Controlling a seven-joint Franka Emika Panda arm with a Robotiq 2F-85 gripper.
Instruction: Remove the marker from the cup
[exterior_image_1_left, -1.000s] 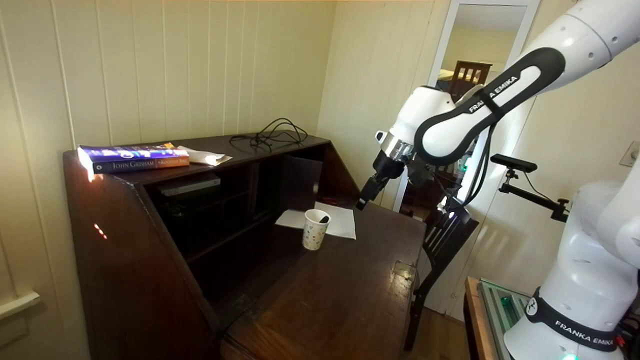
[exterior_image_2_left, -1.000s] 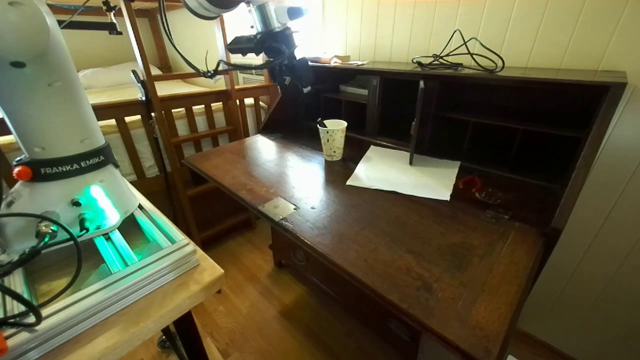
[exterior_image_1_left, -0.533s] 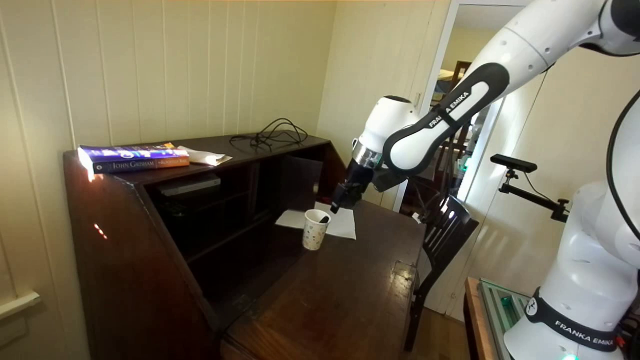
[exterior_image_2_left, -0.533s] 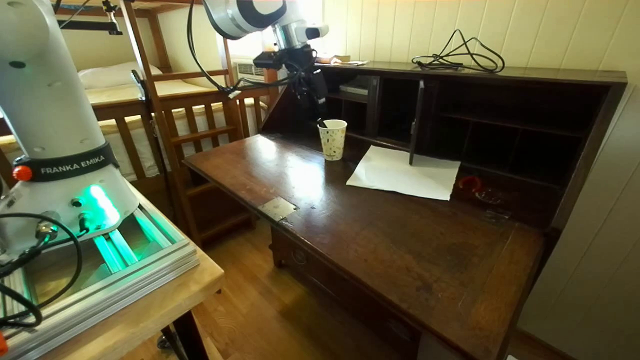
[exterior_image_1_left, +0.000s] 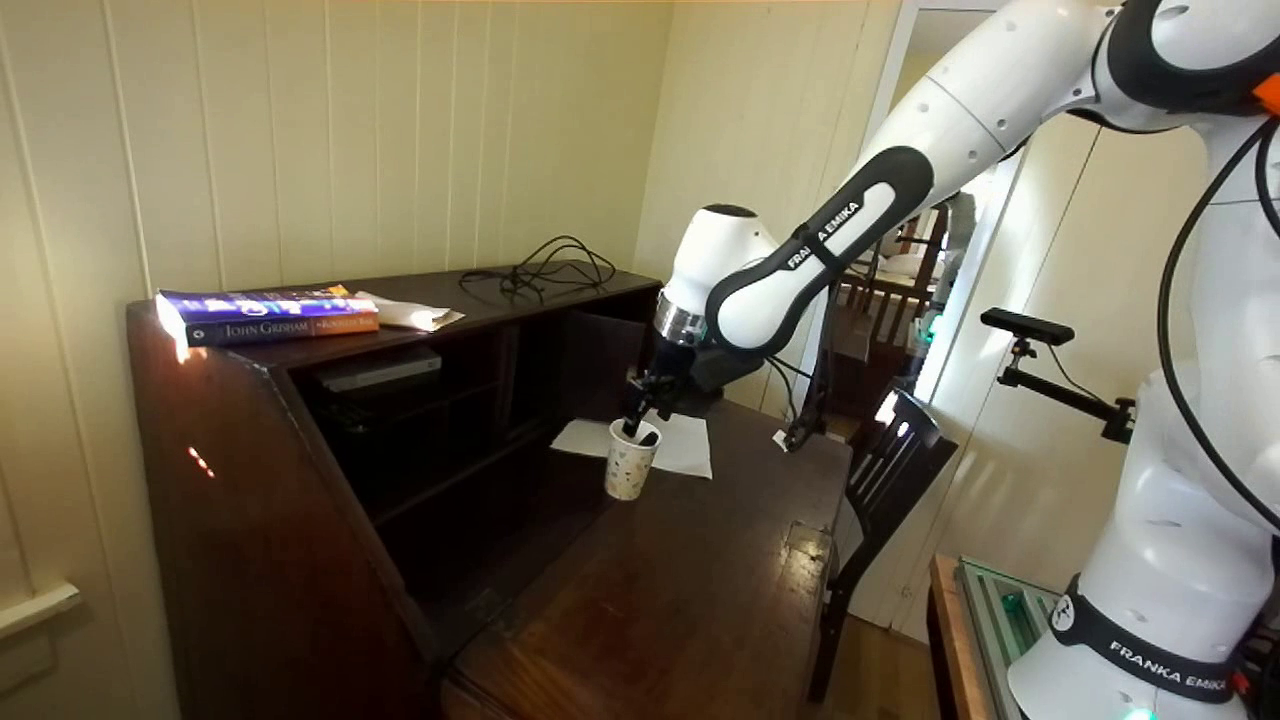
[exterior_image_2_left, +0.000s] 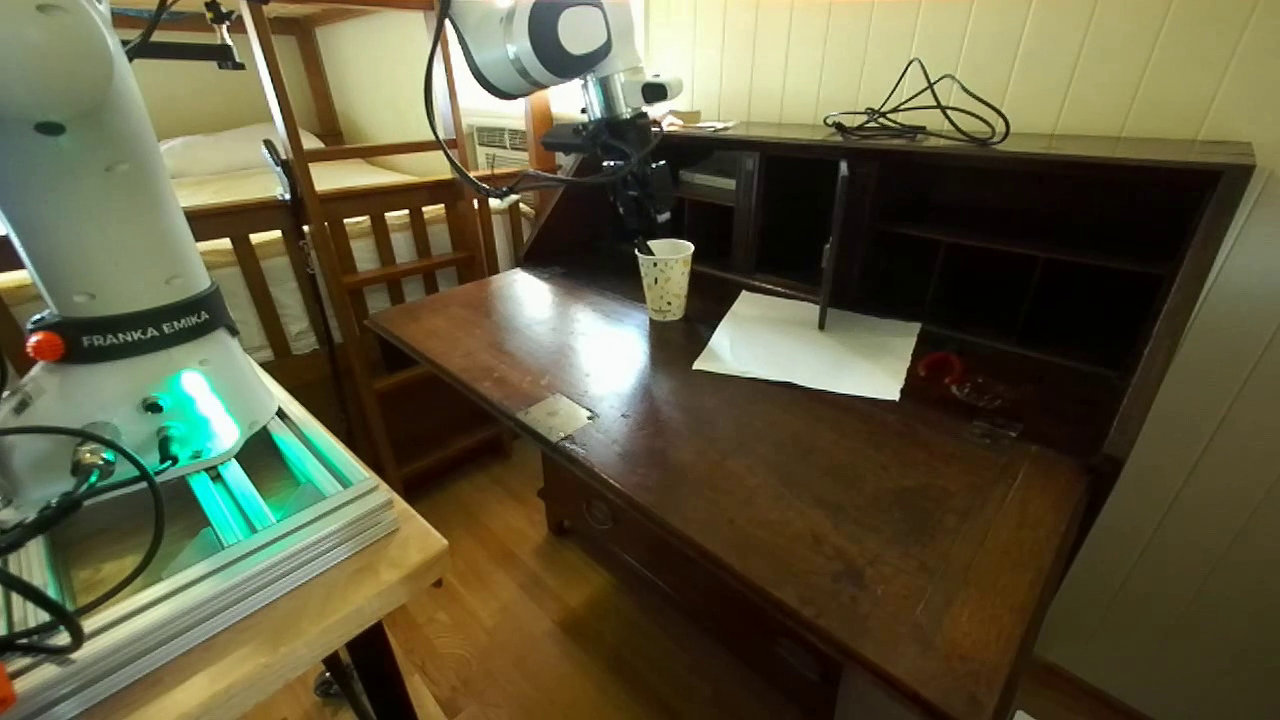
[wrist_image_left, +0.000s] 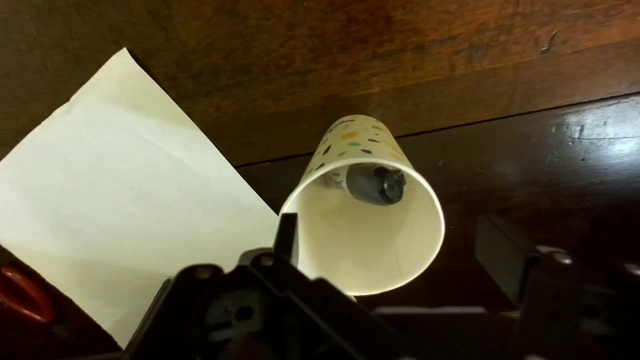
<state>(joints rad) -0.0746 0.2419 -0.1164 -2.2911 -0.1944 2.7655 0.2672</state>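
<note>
The off-white paper cup with coloured flecks stands upright on the dark wooden desk, in both exterior views (exterior_image_1_left: 627, 476) (exterior_image_2_left: 667, 287) and in the wrist view (wrist_image_left: 356, 142). The marker leans inside it, with its dark end at the rim, in an exterior view (exterior_image_1_left: 650, 439) and in the other exterior picture too (exterior_image_2_left: 645, 247). In the wrist view the marker (wrist_image_left: 372, 185) lies against the cup's upper wall. My gripper (wrist_image_left: 393, 245) is open, its fingers on either side of the cup's mouth in the picture. It hangs just above the cup (exterior_image_1_left: 634, 424); contact with the rim cannot be told.
A white paper sheet (exterior_image_2_left: 815, 345) lies beside the cup. An upright cabinet door (exterior_image_2_left: 834, 245) stands open, its front edge reaching over the sheet. A red-handled item (exterior_image_2_left: 940, 368) lies at the back of the desk. A book (exterior_image_1_left: 280, 316) and a black cable (exterior_image_2_left: 920, 118) lie on the desk's top shelf.
My gripper has moved down and across the desk, from away from the cup to just over its mouth. The cup and marker have not visibly moved.
</note>
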